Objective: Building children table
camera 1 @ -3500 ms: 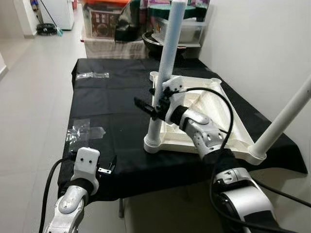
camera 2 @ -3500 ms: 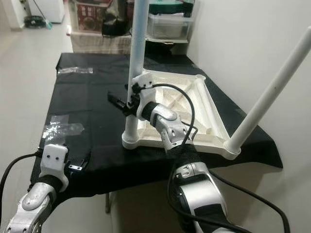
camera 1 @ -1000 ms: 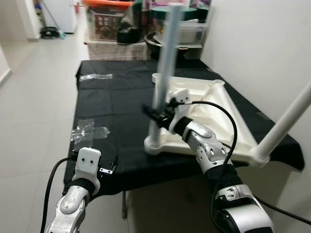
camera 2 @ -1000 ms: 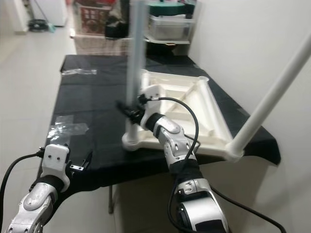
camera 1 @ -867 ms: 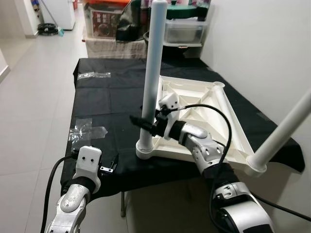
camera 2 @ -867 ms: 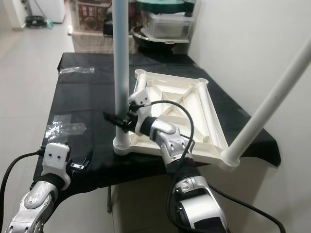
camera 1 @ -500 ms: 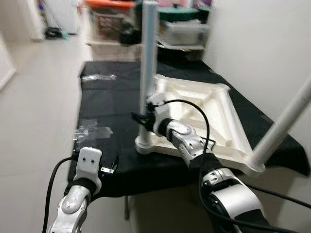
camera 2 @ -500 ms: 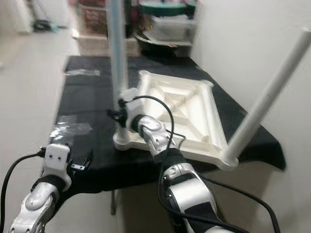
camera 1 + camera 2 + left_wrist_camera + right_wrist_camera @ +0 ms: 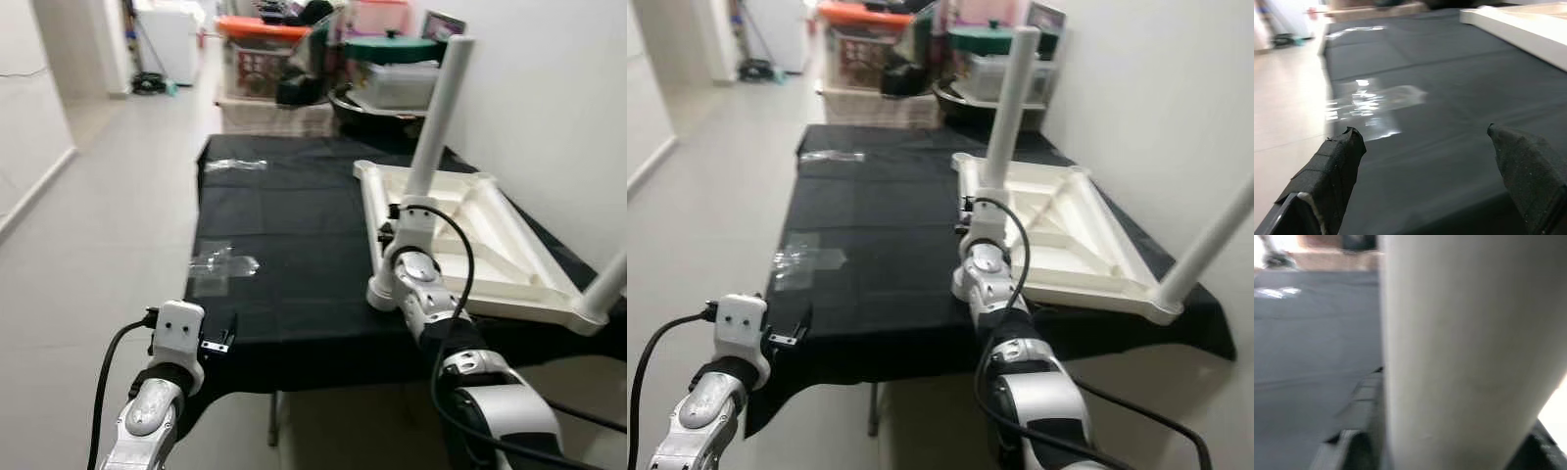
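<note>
From my head camera, the upturned white plastic children's tabletop (image 9: pixel 509 257) lies on the black cloth-covered table (image 9: pixel 284 235), along its right side, with a white tubular leg (image 9: pixel 431 127) standing at its near-left corner. My right gripper (image 9: pixel 392 217) is up against that leg low down, and I cannot tell from here how far its fingers are parted. My left gripper (image 9: pixel 219 341) hovers at the table's near-left edge, well apart from the tabletop, with bare cloth between. In my left wrist view, my black fingers (image 9: pixel 1332 171) stand wide apart, holding nothing. In my right wrist view, the leg (image 9: pixel 1469 357) sits right against my fingers.
</note>
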### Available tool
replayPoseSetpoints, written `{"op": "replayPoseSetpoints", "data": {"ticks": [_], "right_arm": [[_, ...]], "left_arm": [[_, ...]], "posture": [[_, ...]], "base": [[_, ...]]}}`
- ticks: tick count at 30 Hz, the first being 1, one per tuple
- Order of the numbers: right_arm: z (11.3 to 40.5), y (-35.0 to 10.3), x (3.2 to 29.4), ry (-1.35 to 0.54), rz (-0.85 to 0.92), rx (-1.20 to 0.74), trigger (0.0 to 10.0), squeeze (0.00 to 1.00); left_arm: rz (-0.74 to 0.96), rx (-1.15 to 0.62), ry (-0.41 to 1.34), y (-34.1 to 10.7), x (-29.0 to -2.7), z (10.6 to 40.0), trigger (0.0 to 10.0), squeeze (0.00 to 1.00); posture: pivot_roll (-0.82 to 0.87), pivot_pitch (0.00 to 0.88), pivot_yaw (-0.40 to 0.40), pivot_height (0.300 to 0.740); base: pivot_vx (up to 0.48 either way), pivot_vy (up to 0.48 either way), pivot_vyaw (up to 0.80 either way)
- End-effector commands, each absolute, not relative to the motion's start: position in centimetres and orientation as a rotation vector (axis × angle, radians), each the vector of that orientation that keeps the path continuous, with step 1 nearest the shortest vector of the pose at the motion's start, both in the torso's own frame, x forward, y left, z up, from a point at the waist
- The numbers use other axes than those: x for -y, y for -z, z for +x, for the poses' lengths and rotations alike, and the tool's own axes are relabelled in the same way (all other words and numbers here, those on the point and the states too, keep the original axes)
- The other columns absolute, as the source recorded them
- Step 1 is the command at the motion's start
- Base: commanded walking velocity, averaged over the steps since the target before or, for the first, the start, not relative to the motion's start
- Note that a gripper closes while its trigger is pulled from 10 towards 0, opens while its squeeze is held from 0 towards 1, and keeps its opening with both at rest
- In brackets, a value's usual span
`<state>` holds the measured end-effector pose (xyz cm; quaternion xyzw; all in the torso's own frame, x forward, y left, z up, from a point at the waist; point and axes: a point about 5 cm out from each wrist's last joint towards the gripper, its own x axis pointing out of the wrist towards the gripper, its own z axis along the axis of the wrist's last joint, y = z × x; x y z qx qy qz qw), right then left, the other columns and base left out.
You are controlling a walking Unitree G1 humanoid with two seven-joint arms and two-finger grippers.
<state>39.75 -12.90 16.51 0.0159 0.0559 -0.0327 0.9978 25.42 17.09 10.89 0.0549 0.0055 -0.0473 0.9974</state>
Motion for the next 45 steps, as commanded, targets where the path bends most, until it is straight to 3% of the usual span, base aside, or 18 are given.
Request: {"op": "replayPoseSetpoints", "data": {"ticks": [1,4,5,8,13,14,18,23,29,34,35,36,37,39,40,41,44,45], "right_arm": [[39.9,-18.0,11.3,-0.041,0.061,-0.032,10.0,1.00],[40.1,-20.0,9.2,-0.265,0.116,0.035,10.0,1.00],[39.7,-21.0,7.8,-0.474,0.099,0.077,10.0,0.00],[38.1,-21.2,6.0,-0.864,0.096,0.087,10.0,0.00],[36.4,-19.1,4.9,-1.138,0.011,0.027,10.0,0.00],[36.2,-18.5,4.6,-1.170,0.000,0.004,0.0,0.00],[36.5,-17.1,4.4,-1.120,-0.050,-0.081,0.0,0.00],[38.3,-14.6,6.2,-0.668,-0.096,-0.255,0.0,0.00],[39.2,-13.2,15.3,0.167,0.001,-0.320,0.0,0.00],[38.7,-12.8,17.0,0.287,-0.027,-0.318,0.0,0.00],[38.9,-12.8,15.1,0.153,0.007,-0.318,7.4,0.00],[38.9,-12.8,15.1,0.153,0.007,-0.318,7.4,0.00],[39.0,-13.6,12.2,-0.044,0.026,-0.270,10.0,0.00],[39.0,-14.1,11.4,-0.087,0.016,-0.236,10.0,0.00],[39.1,-14.8,10.5,-0.155,0.053,-0.197,10.0,0.71],[39.1,-15.5,9.8,-0.229,0.103,-0.162,10.0,1.00],[38.7,-17.4,7.5,-0.502,0.162,-0.089,10.0,1.00],[38.0,-18.6,6.6,-0.678,0.126,-0.008,10.0,0.00]], "left_arm": [[0.119,-0.020,0.111,-10.6,-16.8,25.3,10.0,0.00],[0.120,-0.021,0.110,-10.6,-16.9,25.3,10.0,0.00],[0.120,-0.020,0.109,-10.6,-17.0,25.4,10.0,0.00],[0.121,-0.020,0.108,-10.6,-17.1,25.5,10.0,0.00],[0.124,-0.015,0.113,-10.8,-16.9,25.6,10.0,0.00],[0.124,-0.013,0.107,-10.9,-17.0,25.6,10.0,0.00],[0.124,-0.014,0.098,-10.9,-17.2,25.4,10.0,0.00],[0.128,-0.022,0.099,-10.7,-17.2,25.1,10.0,0.00],[0.128,-0.019,0.105,-10.8,-16.9,25.3,10.0,0.00],[0.127,-0.020,0.108,-10.7,-16.8,25.2,10.0,0.00],[0.126,-0.021,0.110,-10.7,-16.7,25.1,10.0,0.00],[0.126,-0.021,0.110,-10.7,-16.7,25.1,10.0,0.00],[0.125,-0.023,0.113,-10.6,-16.7,25.1,10.0,0.00],[0.125,-0.023,0.114,-10.6,-16.7,25.2,10.0,0.00],[0.125,-0.023,0.116,-10.6,-16.6,25.2,10.0,0.00],[0.125,-0.022,0.118,-10.6,-16.6,25.3,10.0,0.00],[0.126,-0.019,0.118,-10.7,-16.7,25.4,10.0,0.00],[0.127,-0.018,0.117,-10.8,-16.8,25.5,10.0,0.00]], "posture": [[0.06,0.000,-0.113,0.740],[0.06,0.000,-0.115,0.740],[0.07,0.000,-0.118,0.740],[0.06,0.000,-0.112,0.740],[0.08,0.000,-0.127,0.740],[0.09,0.000,-0.131,0.740],[0.09,0.000,-0.130,0.740],[0.08,0.000,-0.121,0.740],[0.07,0.000,-0.116,0.740],[0.06,0.000,-0.112,0.740],[0.06,0.000,-0.107,0.740],[0.06,0.000,-0.107,0.740],[0.05,0.000,-0.104,0.740],[0.05,0.000,-0.104,0.740],[0.06,0.000,-0.106,0.740],[0.06,0.000,-0.106,0.740],[0.06,0.000,-0.109,0.740],[0.06,0.000,-0.110,0.740]], "base": [[0.000,0.000,0.00],[0.000,0.000,0.00],[0.000,0.000,0.00],[0.000,0.000,0.00],[0.000,0.000,0.00],[0.000,0.000,0.00],[0.000,0.000,0.00],[0.000,0.000,0.00],[0.000,0.000,0.00],[0.000,0.000,0.00],[0.000,0.000,0.00],[0.000,0.000,0.00],[0.000,0.000,0.00],[0.000,0.000,0.00],[0.000,0.000,0.00],[0.000,0.000,0.00],[0.000,0.000,0.00],[0.000,0.000,0.00]]}}
